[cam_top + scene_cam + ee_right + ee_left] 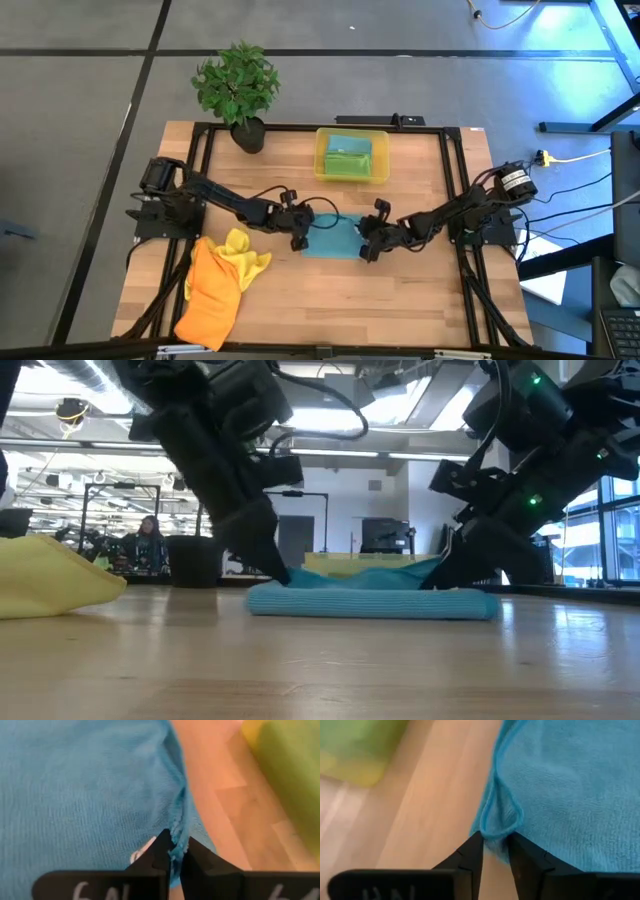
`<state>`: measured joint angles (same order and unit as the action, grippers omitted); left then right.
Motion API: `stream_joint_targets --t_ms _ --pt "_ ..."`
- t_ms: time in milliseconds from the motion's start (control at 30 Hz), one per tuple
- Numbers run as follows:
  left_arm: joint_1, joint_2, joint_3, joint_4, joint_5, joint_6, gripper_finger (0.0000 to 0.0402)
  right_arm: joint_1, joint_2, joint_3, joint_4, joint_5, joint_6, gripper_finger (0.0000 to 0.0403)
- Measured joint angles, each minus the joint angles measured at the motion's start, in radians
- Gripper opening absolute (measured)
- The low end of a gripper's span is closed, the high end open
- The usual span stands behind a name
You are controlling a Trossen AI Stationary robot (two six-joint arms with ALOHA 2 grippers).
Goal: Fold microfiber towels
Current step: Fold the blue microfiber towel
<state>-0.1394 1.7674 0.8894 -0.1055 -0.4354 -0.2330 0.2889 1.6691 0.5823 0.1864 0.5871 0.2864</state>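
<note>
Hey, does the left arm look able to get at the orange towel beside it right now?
Probably yes, but not at once: the left end effector is pinching the teal towel's edge. The orange towel lies uncovered near that arm's base, beside the yellow towel.

Teal towel (329,238) folded mid-table, orange-yellow heap (215,285) left

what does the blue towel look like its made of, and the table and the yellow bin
Teal-blue towel: soft looped microfiber, matte; fuzzy nap and a limp pinched fold show between the left hand fingers. Table: pale wood, likely sealed butcher-block, with plank seams and a slight sheen. Yellow bin: seemingly translucent plastic, as green contents show through.
</note>
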Motion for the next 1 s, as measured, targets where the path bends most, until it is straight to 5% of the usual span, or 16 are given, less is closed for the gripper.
stream_joint_targets --t_ms 267,500,733,1000 --pt "-0.003 -0.079 0.0 -0.077 0.009 -0.029 0.0085 -0.002 -0.007 0.004 -0.014 0.025 -0.07 0.0126" --pt "-0.052 -0.218 0.002 -0.13 -0.054 -0.092 0.0084 0.002 -0.119 0.024 -0.148 0.185 -0.059 0.0194" --pt "-0.182 -0.206 0.001 -0.033 -0.179 -0.131 0.0081 0.036 -0.232 0.024 -0.194 0.243 0.03 0.0189" --pt "-0.242 -0.062 0.0 0.058 -0.243 -0.087 0.0081 0.117 -0.14 0.024 0.033 0.051 -0.03 0.0153"
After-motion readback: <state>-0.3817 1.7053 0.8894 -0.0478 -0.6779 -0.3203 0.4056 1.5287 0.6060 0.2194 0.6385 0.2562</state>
